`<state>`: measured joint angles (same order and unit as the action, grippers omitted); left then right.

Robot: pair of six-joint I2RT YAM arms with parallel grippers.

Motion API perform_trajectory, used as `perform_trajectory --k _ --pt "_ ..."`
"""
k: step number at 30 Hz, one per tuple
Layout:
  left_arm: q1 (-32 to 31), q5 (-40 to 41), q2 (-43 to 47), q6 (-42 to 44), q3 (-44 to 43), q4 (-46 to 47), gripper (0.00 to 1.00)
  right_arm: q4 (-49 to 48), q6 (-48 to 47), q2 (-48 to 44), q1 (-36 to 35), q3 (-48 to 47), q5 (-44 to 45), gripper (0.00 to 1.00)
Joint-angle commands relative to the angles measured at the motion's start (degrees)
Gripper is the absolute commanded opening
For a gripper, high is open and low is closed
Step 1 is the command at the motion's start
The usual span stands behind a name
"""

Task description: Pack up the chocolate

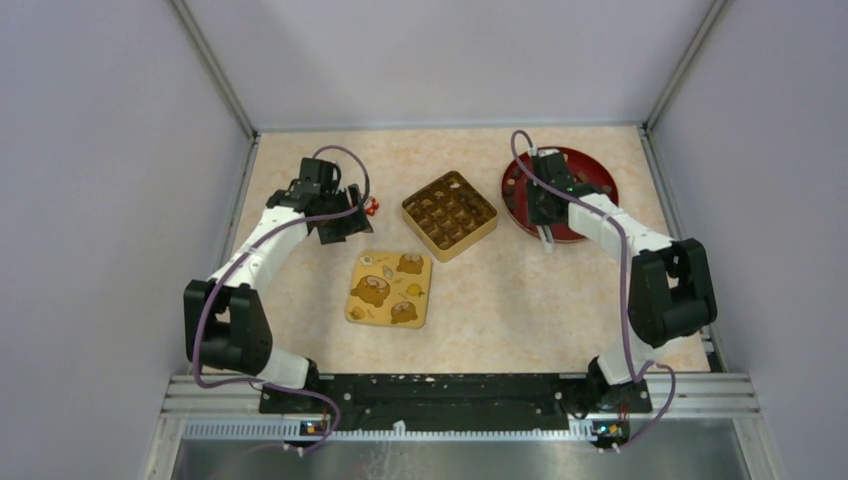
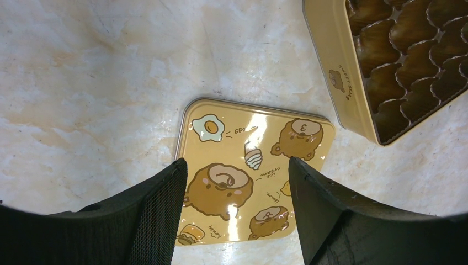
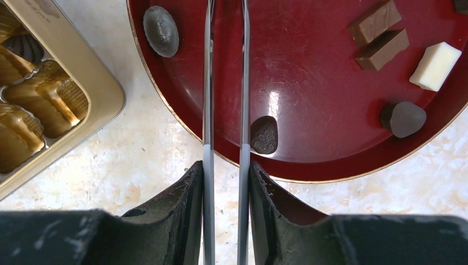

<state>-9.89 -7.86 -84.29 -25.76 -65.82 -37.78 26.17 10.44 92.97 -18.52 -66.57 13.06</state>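
The chocolate (image 3: 264, 134) lies loose on the red plate (image 3: 309, 66), at the far right of the tabletop (image 2: 99, 83), just right of the tin (image 2: 334, 49). From left to right in my right wrist view I see a dark ribbed oval near the rim and a dark teardrop lump with a pebbled face. Then come two milk-brown bars side by side, a cream-white block and a smooth dark rounded lump.

My left jaws are spread wide with nothing between them. Their black fingers (image 2: 160, 210) have a mesh texture, and the lid (image 2: 255, 165) shows beyond the gap. The lid is square and yellow with rounded corners and a glossy face, and it lies flat on the marbled cream-and-pink tabletop. It is printed with brown bears, a fried egg captioned "egg" and a cone captioned "ice cream". To its right stands the tin, pale gold and open, filled with rows of scalloped gold foil cups. Its wall carries a small bear mark and words that look like "SWEET BEAR".

The plate is round, glossy dark red and finely scratched, with a thin gold edge. My right jaws hang over its near rim, pinching a pair of tweezers (image 3: 208, 83). These are two thin grey metal blades set close together, each pressed by a black finger. Their tips run out of view, so I cannot tell whether they hold anything.
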Motion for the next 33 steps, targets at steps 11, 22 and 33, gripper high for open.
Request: perform_trajectory --k 11,22,33 --pt "0.22 0.23 1.88 0.36 -0.96 0.43 0.73 2.13 -1.08 -7.77 0.51 -2.89 0.38 0.03" --pt "0.22 0.39 1.5 0.27 -1.54 0.72 0.73 11.06 0.04 -15.61 -10.57 -5.78 -0.76 0.02" --pt "0.22 0.29 2.61 0.18 -1.07 0.58 0.73 10.88 0.6 -12.46 -15.11 -5.06 -2.92 0.03"
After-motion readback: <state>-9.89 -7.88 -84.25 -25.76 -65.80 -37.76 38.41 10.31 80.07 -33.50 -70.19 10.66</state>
